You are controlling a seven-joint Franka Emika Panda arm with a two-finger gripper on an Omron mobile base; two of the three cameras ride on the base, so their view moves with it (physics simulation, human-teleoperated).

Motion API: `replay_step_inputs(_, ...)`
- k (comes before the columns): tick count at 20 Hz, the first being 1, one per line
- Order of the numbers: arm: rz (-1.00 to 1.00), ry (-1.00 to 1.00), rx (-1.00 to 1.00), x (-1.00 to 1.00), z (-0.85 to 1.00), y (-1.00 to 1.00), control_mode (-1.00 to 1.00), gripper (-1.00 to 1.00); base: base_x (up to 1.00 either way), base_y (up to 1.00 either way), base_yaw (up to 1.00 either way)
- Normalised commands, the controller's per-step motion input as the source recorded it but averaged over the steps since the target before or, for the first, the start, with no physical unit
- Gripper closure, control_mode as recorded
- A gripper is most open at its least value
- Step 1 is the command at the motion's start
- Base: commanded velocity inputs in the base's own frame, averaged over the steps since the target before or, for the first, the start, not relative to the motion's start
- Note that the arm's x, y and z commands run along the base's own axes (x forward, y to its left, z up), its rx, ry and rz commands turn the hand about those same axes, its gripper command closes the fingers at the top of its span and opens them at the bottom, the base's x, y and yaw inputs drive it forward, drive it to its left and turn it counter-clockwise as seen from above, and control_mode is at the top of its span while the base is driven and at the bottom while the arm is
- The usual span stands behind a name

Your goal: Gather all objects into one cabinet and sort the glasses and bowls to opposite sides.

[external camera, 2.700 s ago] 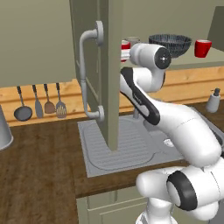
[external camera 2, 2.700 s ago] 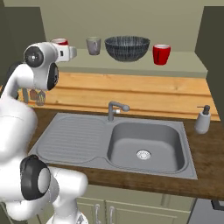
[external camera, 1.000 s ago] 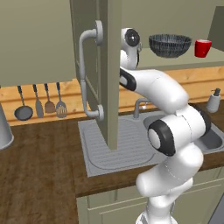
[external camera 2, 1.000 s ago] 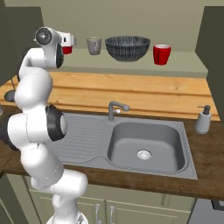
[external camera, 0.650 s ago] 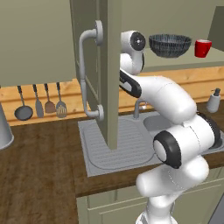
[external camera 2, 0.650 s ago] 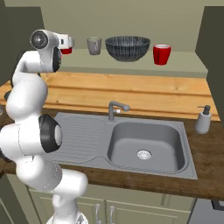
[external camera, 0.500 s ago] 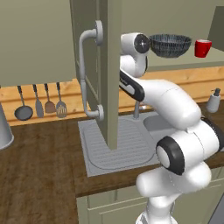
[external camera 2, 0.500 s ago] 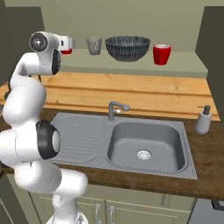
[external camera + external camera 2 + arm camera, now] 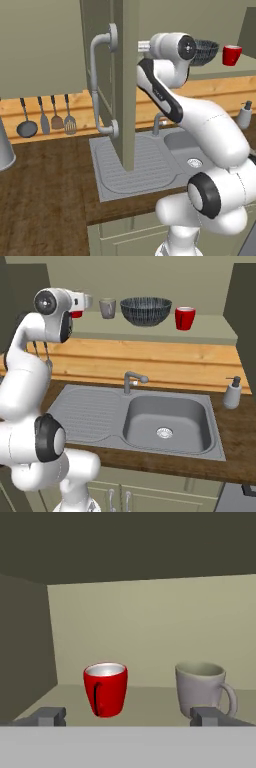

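- Four task things stand on the pale green shelf of the cabinet. From the right base view they run in a row: a red mug at the far end beside the arm's hand, then the grey mug, then the bowl, then a second red mug on the bowl's other side.
- The pincer stands wide open and holds nothing. In the hand view its two dark tips sit apart, low in the picture, with the first red mug between them and a little beyond, not touched by either.
- The grey mug stands just beside that red mug, apart from it, with its handle turned away from the red one. It lies in line with one pincer tip.
- The first red mug sits near the cabinet's dark side wall, with its handle facing the camera on the hand.
- The bowl is wide, dark and ribbed. In the left base view the arm's white head covers part of it.
- An open cabinet door with a curved grey handle hangs in front of the shelf in the left base view and hides its near end.
- Below the shelf, on the wooden tabletop, lies a grey sink with a draining board and a tap behind the basin.
- A white soap dispenser stands on the tabletop near the sink, well below the second red mug.
- Utensils hang on the wall beyond the door, well apart from the shelf.
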Motion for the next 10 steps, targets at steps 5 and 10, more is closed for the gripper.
replay_step_inputs(5,-0.08,-0.03,0.00,-0.65,0.25,-0.40,-1.00,-1.00,0.00,0.00,0.00)
replay_step_inputs(10,-0.14,-0.05,0.00,-0.81,0.14,-0.55,-1.00,-1.00,0.00,0.00,0.00)
